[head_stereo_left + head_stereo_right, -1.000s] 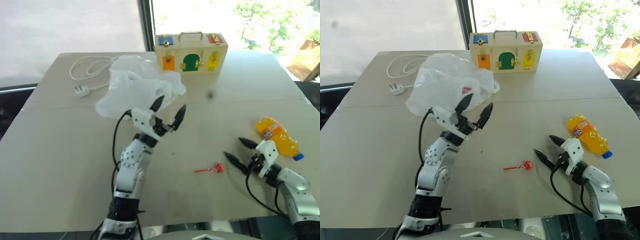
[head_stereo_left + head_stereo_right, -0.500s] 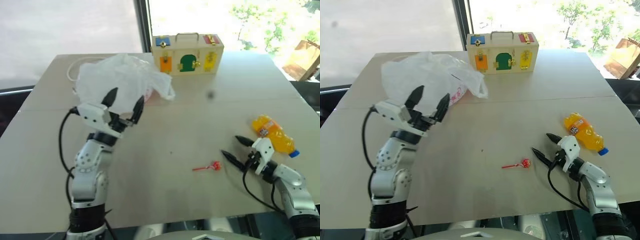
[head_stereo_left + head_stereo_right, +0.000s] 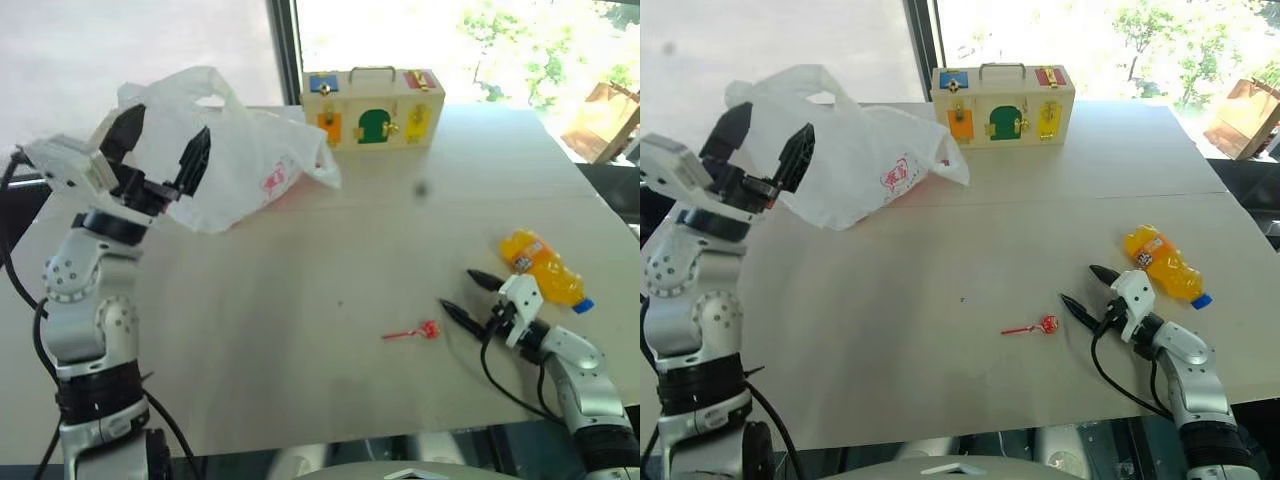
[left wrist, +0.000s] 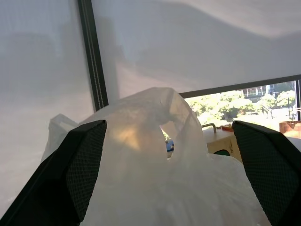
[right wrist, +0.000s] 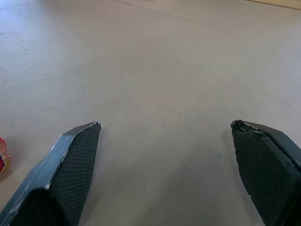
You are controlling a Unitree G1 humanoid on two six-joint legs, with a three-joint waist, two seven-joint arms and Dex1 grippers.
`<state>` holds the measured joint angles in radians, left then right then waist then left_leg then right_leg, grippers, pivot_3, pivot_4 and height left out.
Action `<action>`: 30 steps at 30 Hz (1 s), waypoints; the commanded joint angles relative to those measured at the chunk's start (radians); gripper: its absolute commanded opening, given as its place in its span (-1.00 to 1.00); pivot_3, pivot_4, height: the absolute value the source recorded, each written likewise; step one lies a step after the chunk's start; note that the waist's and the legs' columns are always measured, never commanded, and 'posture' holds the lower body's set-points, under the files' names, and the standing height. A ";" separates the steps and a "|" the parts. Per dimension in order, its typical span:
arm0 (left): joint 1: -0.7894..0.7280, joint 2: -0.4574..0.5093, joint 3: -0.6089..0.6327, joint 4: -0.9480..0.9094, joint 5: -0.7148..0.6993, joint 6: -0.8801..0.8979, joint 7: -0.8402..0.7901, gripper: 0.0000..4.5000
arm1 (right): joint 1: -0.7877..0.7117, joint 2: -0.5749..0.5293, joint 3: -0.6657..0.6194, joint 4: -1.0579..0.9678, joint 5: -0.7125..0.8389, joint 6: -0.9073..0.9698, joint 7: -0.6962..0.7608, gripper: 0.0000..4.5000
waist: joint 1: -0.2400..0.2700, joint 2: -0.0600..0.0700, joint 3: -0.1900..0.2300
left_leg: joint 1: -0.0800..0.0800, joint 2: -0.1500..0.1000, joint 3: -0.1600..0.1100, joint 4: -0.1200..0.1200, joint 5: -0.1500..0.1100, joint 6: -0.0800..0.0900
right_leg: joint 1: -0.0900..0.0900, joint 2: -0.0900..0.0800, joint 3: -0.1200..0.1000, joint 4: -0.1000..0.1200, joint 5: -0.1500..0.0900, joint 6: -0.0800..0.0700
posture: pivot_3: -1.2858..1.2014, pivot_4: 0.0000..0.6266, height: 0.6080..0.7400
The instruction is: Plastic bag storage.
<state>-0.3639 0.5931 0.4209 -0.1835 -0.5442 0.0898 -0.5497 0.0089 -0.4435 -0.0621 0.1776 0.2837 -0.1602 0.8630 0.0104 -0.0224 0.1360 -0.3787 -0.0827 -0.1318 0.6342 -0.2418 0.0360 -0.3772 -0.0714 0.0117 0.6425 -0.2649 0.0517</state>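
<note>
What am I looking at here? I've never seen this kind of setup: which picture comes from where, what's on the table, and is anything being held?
It is a two-armed robot. The two wide pictures come from cameras on its head, looking down over a table. The other two come from cameras on its wrists, looking out between each arm's two black fingers.

On the table lie a plastic bag, a wooden toy box, an orange drink bottle and a red lollipop.

The left gripper is raised in front of the bag, fingers spread; I cannot tell whether it touches the bag. The right gripper sits open near the lollipop, holding nothing.
</note>
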 commanded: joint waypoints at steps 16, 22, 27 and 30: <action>-0.074 0.299 -0.367 0.108 0.528 -0.272 -0.228 1.00 | 0.037 0.017 0.042 0.064 -0.043 -0.001 -0.025 0.99 | 0.000 0.001 0.004 | 0.000 0.001 0.001 -0.002 -0.002 -0.003 | -0.001 0.000 0.002 0.000 0.000 -0.001 | 0.03 -0.52 0.98; -0.118 0.364 -0.354 0.143 0.465 -0.409 -0.362 0.26 | 0.028 0.014 0.033 0.058 -0.035 0.003 -0.028 1.00 | -0.001 0.002 0.004 | -0.001 0.001 0.001 -0.002 -0.002 -0.003 | -0.002 0.000 0.002 0.000 0.000 -0.001 | 0.03 -0.52 0.98; -0.104 0.441 -0.365 0.156 0.326 -0.520 -0.590 -0.76 | -0.001 0.015 0.033 0.056 -0.028 0.020 -0.027 1.00 | -0.008 0.003 0.006 | -0.001 0.001 0.001 -0.002 -0.001 -0.001 | -0.003 0.000 0.002 0.000 0.000 -0.001 | 0.03 -0.52 0.98; -0.074 0.533 -0.377 0.173 0.268 -0.596 -0.770 -1.00 | -0.026 0.011 0.033 0.074 -0.026 0.017 -0.013 1.00 | -0.022 0.004 0.007 | -0.001 0.001 0.002 -0.002 0.000 0.000 | -0.003 0.000 0.003 0.000 0.000 -0.001 | 0.03 -0.52 0.98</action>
<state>-0.4325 1.0876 0.0280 -0.0134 -0.2308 -0.4516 -1.2370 -0.0282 -0.4367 -0.0504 0.1905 0.2791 -0.1748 0.8482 -0.0114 -0.0187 0.1433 -0.3794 -0.0819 -0.1298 0.6322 -0.2420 0.0361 -0.3802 -0.0718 0.0150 0.6424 -0.2644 0.0502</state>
